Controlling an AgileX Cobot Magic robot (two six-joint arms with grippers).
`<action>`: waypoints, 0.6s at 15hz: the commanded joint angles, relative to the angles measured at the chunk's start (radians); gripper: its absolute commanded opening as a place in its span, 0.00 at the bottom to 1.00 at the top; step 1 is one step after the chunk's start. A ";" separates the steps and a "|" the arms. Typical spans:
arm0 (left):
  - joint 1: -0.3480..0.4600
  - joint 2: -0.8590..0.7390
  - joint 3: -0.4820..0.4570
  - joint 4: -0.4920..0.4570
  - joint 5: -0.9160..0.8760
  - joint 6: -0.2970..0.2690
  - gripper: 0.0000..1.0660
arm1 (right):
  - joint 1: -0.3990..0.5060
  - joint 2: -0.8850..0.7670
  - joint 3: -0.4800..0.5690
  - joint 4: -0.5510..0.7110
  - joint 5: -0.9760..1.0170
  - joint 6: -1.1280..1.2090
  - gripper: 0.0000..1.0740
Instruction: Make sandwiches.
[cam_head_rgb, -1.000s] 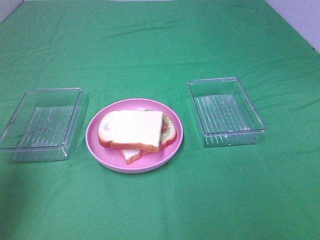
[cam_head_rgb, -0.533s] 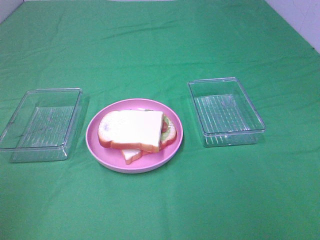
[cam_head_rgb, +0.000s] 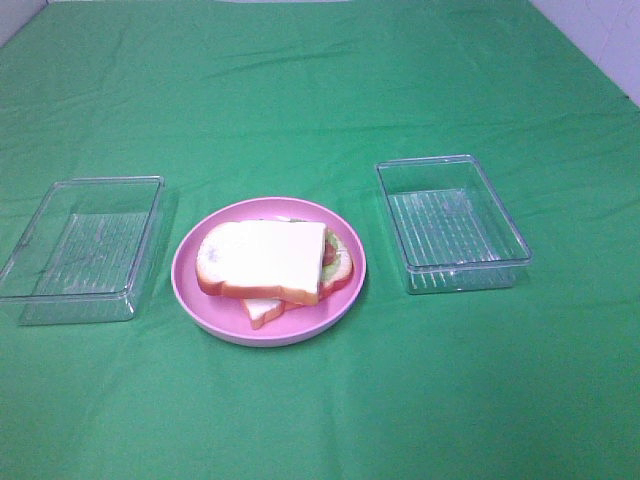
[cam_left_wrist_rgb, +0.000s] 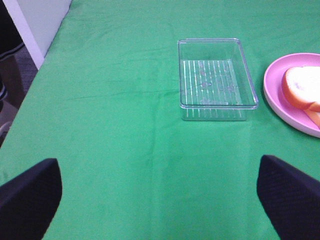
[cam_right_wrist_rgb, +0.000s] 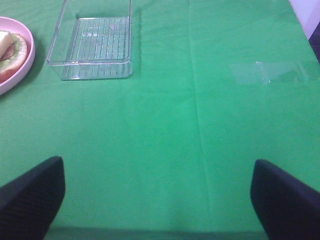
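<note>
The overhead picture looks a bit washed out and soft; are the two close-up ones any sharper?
Exterior high view: soft and pale, bread nearly blown out. Left wrist view: crisper, tray ribs distinct. Right wrist view: faint glare patch on the cloth; the dark claw tips at the edges are blurred.

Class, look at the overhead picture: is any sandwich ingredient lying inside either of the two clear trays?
No: both clear trays show only bare ribbed bottoms, and the sandwiches sit stacked on the pink plate.

Open green cloth (cam_head_rgb: 320, 90) all round; two clear trays (cam_head_rgb: 452, 225) flank the pink plate (cam_head_rgb: 190, 270)
</note>
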 joint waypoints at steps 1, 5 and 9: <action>0.001 -0.026 0.018 -0.019 -0.032 0.027 0.94 | -0.007 -0.028 0.003 0.002 -0.011 -0.005 0.90; 0.001 -0.026 0.019 -0.018 -0.032 0.027 0.94 | -0.007 -0.028 0.003 0.002 -0.011 -0.005 0.90; 0.001 -0.025 0.019 -0.006 -0.032 0.026 0.94 | -0.007 -0.028 0.003 0.002 -0.011 -0.005 0.90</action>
